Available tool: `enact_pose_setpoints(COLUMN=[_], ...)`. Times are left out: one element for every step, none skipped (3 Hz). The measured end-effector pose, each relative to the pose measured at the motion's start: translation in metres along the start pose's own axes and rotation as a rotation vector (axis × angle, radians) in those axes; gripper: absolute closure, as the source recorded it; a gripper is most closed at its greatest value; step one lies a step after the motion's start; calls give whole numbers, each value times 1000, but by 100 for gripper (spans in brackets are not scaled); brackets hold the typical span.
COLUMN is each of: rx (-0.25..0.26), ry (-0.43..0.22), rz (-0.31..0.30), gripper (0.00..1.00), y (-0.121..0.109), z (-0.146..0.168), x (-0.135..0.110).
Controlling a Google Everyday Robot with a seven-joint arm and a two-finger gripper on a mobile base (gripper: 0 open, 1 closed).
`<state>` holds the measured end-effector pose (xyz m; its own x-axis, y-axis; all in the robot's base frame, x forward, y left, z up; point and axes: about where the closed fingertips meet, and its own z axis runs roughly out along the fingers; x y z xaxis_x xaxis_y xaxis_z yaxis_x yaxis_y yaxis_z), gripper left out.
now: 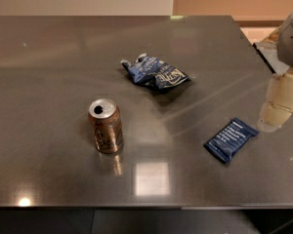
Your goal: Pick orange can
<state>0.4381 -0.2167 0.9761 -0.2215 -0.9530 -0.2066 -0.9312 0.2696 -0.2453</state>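
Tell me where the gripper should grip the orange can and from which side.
Grip the orange can around its mid-body, coming in level from the picture's right, where the gripper hovers over the table. The can stands upright, round-walled, with nothing touching it, so a side grasp is likely simplest.

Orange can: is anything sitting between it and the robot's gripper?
Only the flat dark-blue bar wrapper, lying low near the gripper at the right edge. The blue snack bag sits farther back, off the line to the orange can.
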Motion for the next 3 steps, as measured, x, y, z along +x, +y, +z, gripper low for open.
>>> enact_pose_setpoints(rx=[0,-25,-64], ry=[0,-24,-89], rz=[0,-45,-113], gripper=[0,0,0], y=[0,0,3], z=[0,3,12], x=[0,-17,-46])
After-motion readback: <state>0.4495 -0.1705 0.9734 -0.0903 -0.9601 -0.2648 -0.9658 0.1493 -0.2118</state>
